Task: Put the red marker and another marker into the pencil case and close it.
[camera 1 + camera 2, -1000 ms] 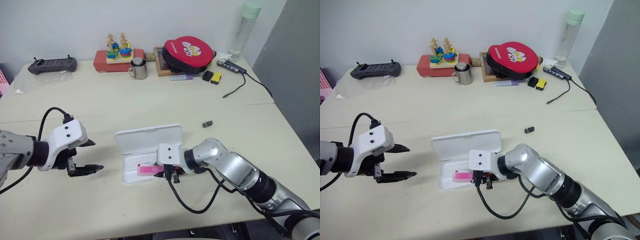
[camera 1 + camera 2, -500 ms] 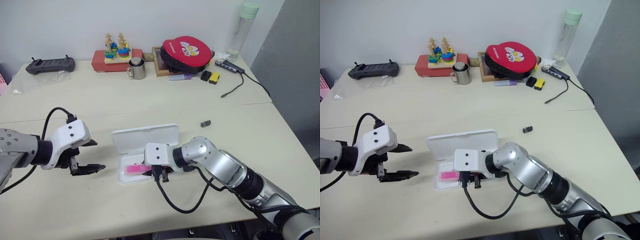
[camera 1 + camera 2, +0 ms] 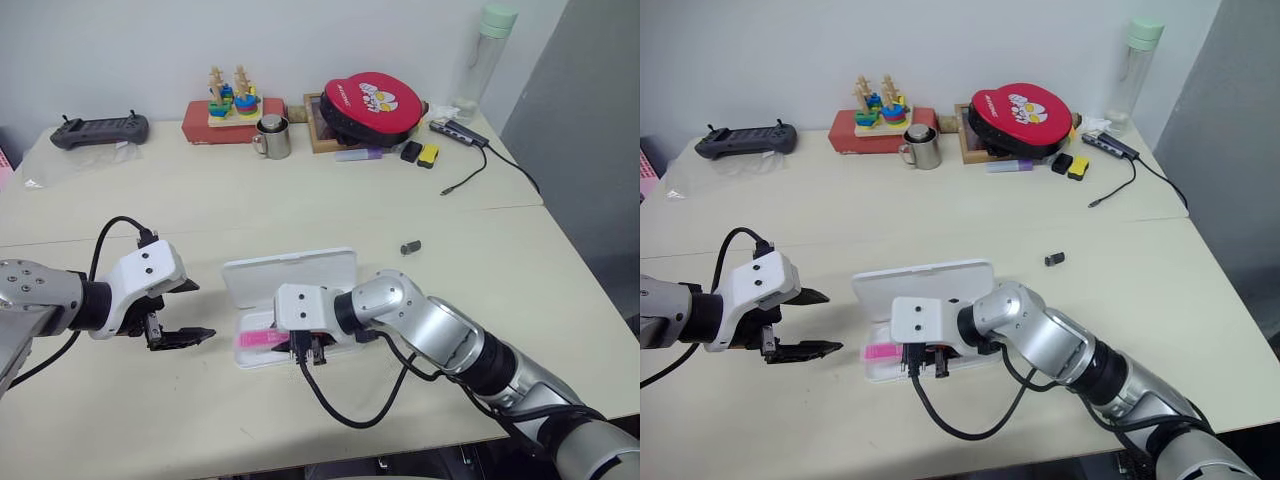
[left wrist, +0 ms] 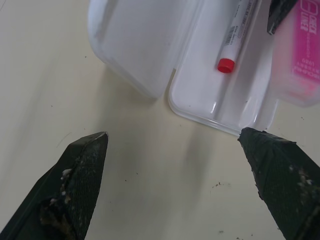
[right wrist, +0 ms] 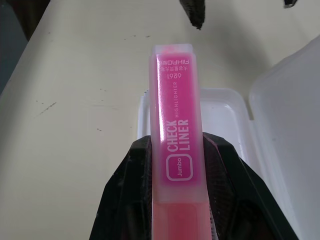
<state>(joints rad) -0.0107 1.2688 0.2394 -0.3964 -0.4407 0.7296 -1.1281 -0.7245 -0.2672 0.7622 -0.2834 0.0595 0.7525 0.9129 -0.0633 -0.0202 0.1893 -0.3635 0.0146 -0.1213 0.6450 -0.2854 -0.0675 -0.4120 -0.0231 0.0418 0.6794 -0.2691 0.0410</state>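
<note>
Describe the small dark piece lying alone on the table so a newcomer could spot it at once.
Start at the open white plastic pencil case near the table's front edge, then look to the robot's right and slightly farther back. The small dark cylindrical piece lies alone on bare tabletop, the only loose item there.

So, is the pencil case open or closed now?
Open. The pencil case has its lid folded back, and the red marker lies in its uncovered tray.

- A pale cream tabletop [image 3: 300, 200] fills the scene, with a seam running left to right across its middle.
- A plain, evenly lit white wall [image 3: 130, 40] stands behind its far edge.
- At the far right, a grey panel [image 3: 590, 120] rises beside the tabletop.
- Dark floor [image 3: 632, 325] shows beyond the right edge.
</note>
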